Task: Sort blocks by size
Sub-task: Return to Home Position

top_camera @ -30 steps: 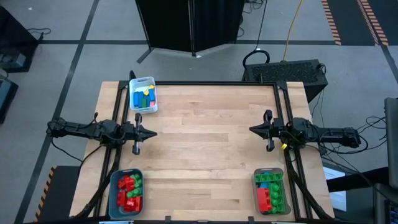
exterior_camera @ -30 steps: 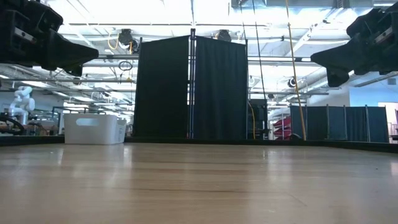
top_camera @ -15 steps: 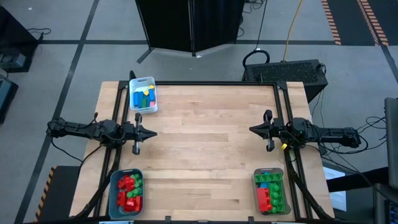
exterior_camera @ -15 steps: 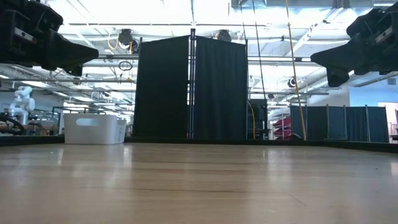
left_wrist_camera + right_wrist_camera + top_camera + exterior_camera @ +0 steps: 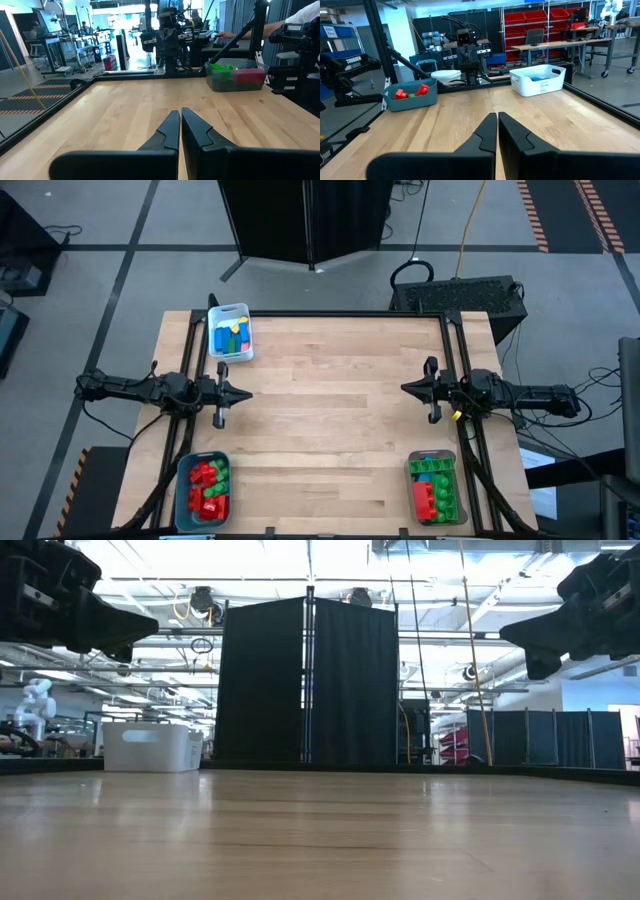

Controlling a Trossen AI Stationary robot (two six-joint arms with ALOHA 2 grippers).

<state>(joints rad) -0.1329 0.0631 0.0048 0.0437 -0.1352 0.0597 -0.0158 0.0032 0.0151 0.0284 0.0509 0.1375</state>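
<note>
A: Bins, high view?
B: White bin (image 5: 232,357) upper left: blue, green and yellow blocks (image 5: 232,336). Teal bin (image 5: 203,456) lower left: red and green ones. Clear bin (image 5: 432,454) lower right: red, green, a bit of blue.
A: Grippers?
B: Left gripper (image 5: 247,393) mid left, right gripper (image 5: 404,388) mid right. Tips face each other across the table (image 5: 330,410), well apart. Both narrow, just a slit between the fingers, holding nothing.

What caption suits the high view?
Arms parked at opposite table edges, left pincer and right pincer shut and empty; blocks in the white bin, teal bin and clear bin.
</note>
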